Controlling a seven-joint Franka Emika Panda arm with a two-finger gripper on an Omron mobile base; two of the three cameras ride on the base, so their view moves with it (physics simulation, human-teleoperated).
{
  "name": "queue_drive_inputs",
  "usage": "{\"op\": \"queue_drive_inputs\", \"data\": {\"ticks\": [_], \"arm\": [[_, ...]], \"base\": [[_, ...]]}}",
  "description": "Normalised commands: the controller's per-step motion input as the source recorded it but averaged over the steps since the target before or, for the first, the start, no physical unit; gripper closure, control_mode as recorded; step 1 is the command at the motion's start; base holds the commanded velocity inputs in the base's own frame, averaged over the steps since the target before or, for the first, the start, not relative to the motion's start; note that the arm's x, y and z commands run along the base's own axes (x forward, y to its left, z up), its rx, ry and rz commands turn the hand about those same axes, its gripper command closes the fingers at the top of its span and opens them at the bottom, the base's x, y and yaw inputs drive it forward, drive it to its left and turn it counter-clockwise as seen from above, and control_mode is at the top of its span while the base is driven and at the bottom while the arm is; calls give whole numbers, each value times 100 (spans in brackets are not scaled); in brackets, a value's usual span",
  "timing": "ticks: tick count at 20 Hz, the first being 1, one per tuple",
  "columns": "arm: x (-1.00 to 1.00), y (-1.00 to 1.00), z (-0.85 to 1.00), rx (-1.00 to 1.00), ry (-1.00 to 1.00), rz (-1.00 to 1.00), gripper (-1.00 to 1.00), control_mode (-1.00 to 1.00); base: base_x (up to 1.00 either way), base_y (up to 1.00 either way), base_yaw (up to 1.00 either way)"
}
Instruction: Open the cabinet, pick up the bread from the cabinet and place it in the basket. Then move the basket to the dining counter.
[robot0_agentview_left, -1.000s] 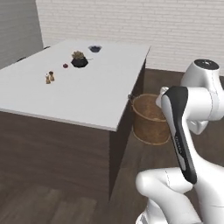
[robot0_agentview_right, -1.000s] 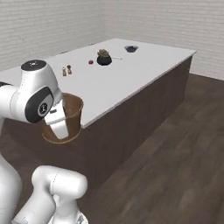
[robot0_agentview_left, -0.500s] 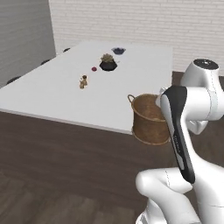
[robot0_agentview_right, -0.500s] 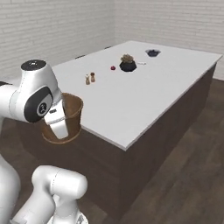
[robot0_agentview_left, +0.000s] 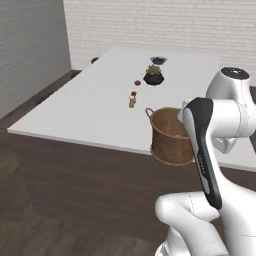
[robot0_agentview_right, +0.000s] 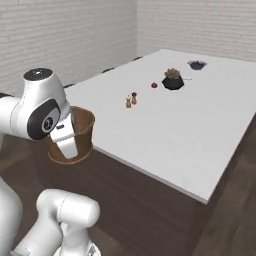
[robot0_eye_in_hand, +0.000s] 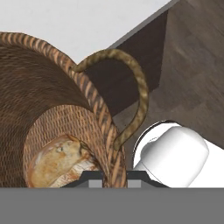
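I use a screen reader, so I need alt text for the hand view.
Close-up of a woven brown basket gripped at its rim by the fingers, with a golden bread lying inside. Beyond its loop handle are the white dining counter and dark floor.

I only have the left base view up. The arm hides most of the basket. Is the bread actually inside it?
Observer: Yes. In the hand view the bread lies at the bottom of the basket.
Operator: Where has the gripper got hold of it?
Observer: The gripper is shut on the basket's rim wall, just below one loop handle.
Operator: Is the basket on the dining counter yet?
Observer: No. In the right base view the basket hangs beside the edge of the dining counter, with dark floor under it.
Operator: What is nearest on the counter?
Observer: Two small shakers, standing well apart from the basket.
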Motion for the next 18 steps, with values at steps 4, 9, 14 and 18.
{"op": "queue_drive_inputs", "data": {"ticks": [4, 9, 14, 18], "arm": [[0, 0, 0, 0, 0, 0, 100, 100], [0, 0, 0, 0, 0, 0, 100, 100], [0, 0, 0, 0, 0, 0, 100, 100], [0, 0, 0, 0, 0, 0, 100, 100]], "base": [[56, 100, -20], [48, 100, -31], [31, 100, -34], [20, 100, -36]]}}
